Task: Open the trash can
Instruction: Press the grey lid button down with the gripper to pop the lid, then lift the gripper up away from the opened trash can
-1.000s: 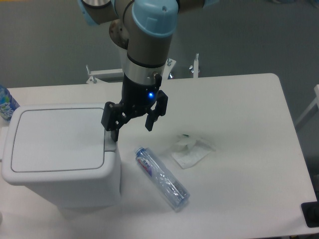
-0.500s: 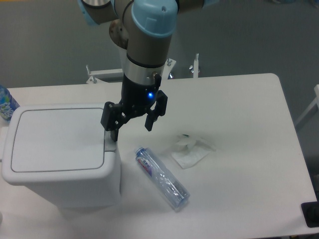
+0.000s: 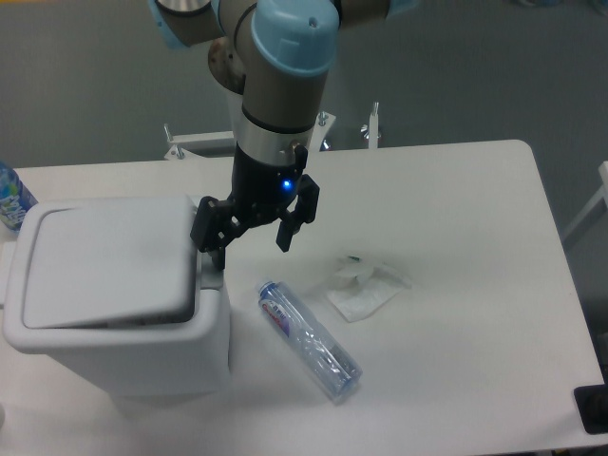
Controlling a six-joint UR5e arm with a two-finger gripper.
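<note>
The white trash can (image 3: 114,351) stands at the table's front left. Its flat lid (image 3: 104,266) is tilted, lifted along the near edge so a dark gap shows beneath it. My gripper (image 3: 251,243) hangs at the bin's right rim with its fingers spread open. The left finger (image 3: 217,249) presses down at the push-button tab on the right rim; the tab itself is hidden under it. The right finger hangs free above the table. Nothing is held.
A clear plastic bottle (image 3: 310,340) lies on the table just right of the bin. A crumpled white wrapper (image 3: 368,283) lies beyond it. Another bottle (image 3: 11,198) stands at the far left edge. A dark object (image 3: 594,410) sits at the front right corner.
The lid has popped up from flat to tilted, with a gap at its near edge. The gripper has not moved.
</note>
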